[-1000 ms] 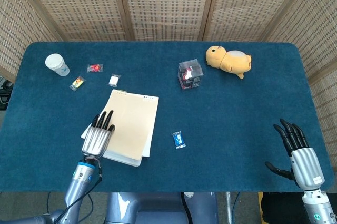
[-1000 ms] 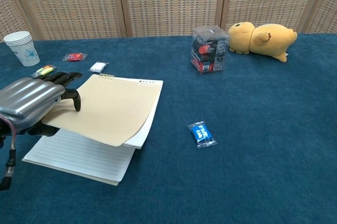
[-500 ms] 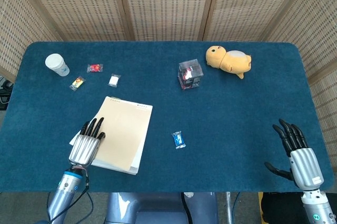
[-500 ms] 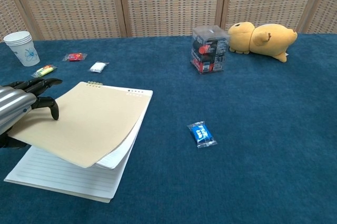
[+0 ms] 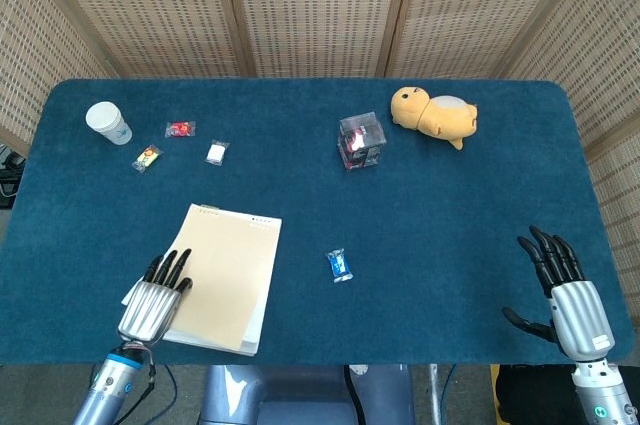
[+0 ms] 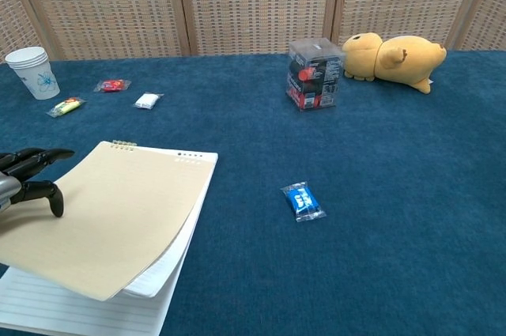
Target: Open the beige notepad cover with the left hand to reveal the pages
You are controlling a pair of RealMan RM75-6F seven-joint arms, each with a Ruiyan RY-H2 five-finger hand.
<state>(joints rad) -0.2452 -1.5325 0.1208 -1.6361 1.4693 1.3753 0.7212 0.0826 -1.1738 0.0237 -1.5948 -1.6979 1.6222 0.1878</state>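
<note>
Beige notepad cover [image 6: 111, 221] lifted, pinched by half-cropped left hand [image 5: 152, 301]; right hand [image 5: 565, 295] spread, empty.

Light was bright, even and diffuse from above, with only faint, soft shadows under the lifted beige paper notepad cover [image 6: 111, 217]. The dark blue felt tabletop [image 5: 430, 215] showed no glare. Both views were sharp, with slight bending of lines towards the edges.
</note>
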